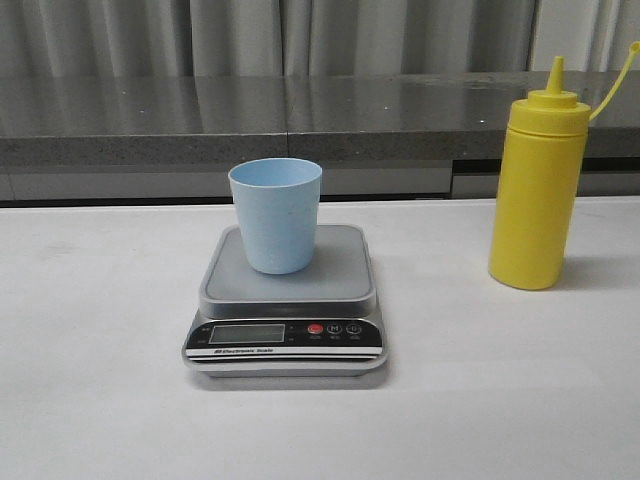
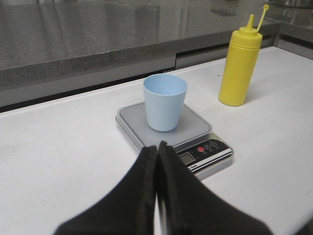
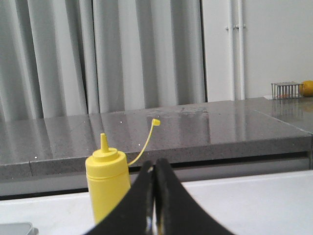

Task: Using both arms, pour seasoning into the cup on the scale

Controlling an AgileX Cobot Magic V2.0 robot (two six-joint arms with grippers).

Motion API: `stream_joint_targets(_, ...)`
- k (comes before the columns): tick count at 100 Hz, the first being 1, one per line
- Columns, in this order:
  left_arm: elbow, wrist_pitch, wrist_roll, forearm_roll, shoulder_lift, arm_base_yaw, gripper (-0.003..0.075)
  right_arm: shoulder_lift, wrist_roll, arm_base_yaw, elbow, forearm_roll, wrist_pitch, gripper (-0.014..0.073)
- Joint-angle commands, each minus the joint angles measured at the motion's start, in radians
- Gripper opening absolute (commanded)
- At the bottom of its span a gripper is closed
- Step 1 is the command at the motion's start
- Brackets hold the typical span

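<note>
The pale blue cup (image 1: 276,214) stands upright on the silver-grey scale (image 1: 288,300) at the table's middle. The yellow seasoning bottle (image 1: 537,193) stands upright to the right of the scale, its small cap hanging off the nozzle on a thin strap. Neither gripper shows in the front view. In the left wrist view my left gripper (image 2: 157,145) is shut and empty, short of the scale (image 2: 195,132), with the cup (image 2: 165,102) and the bottle (image 2: 238,66) beyond it. In the right wrist view my right gripper (image 3: 154,162) is shut and empty, with the bottle (image 3: 107,186) just beyond and to one side.
A grey stone counter (image 1: 300,120) runs along the back of the white table (image 1: 100,380), with grey curtains behind it. A small wire basket (image 3: 285,90) with an orange fruit stands far off on that counter.
</note>
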Motion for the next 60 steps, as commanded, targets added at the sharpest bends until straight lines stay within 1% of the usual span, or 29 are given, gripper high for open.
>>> stream_joint_targets(1, -0.03, -0.084, -0.009, -0.008, 0.007, -0.007, -0.002, -0.05, -0.001, -0.007, -0.016, -0.017, 0.037, -0.0068)
stream_joint_targets(12, -0.03, -0.084, -0.009, -0.008, 0.007, -0.007, -0.002, -0.05, -0.001, -0.008, -0.016, -0.025, 0.098, -0.0068)
stream_joint_targets(30, -0.029, -0.084, -0.009, -0.008, 0.007, -0.007, -0.002, -0.051, -0.001, 0.01, -0.016, -0.04, 0.14, -0.0068)
stream_joint_targets(60, -0.029, -0.084, -0.009, -0.008, 0.007, -0.007, -0.002, -0.05, -0.001, 0.011, -0.016, -0.039, 0.142, -0.0068)
